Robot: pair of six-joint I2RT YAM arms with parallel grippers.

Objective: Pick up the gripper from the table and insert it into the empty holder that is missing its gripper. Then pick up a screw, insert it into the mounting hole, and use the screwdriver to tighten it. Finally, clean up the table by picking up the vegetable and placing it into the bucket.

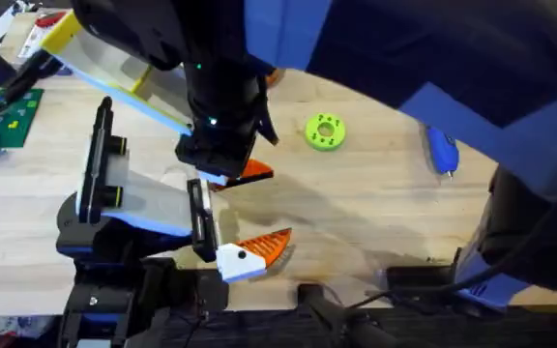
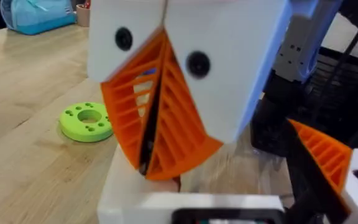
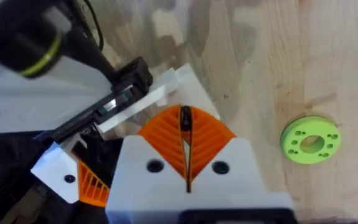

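My right gripper (image 1: 238,172) hangs over the far end of the holder's black slotted plate (image 1: 201,222), shut on the gripper. The gripper's flat orange finger sits edge-on between the pads (image 3: 166,134). Its white block (image 3: 166,87) touches the plate (image 3: 114,93). The left wrist view looks out from the holder and faces the right gripper (image 2: 148,165) with the white block (image 2: 135,186) below it. A second, alike gripper (image 1: 254,253) (image 2: 322,155) sits mounted at the plate's near end. The blue screwdriver (image 1: 442,150) lies far right. Screw and vegetable are out of view.
A yellow-green ring (image 1: 324,132) (image 2: 87,120) (image 3: 309,140) lies on the wood beyond the holder. A taller black plate with yellow rings (image 1: 97,164) stands left of the grey body (image 1: 153,198). A green circuit board (image 1: 3,111) lies far left. Bare wood runs between ring and screwdriver.
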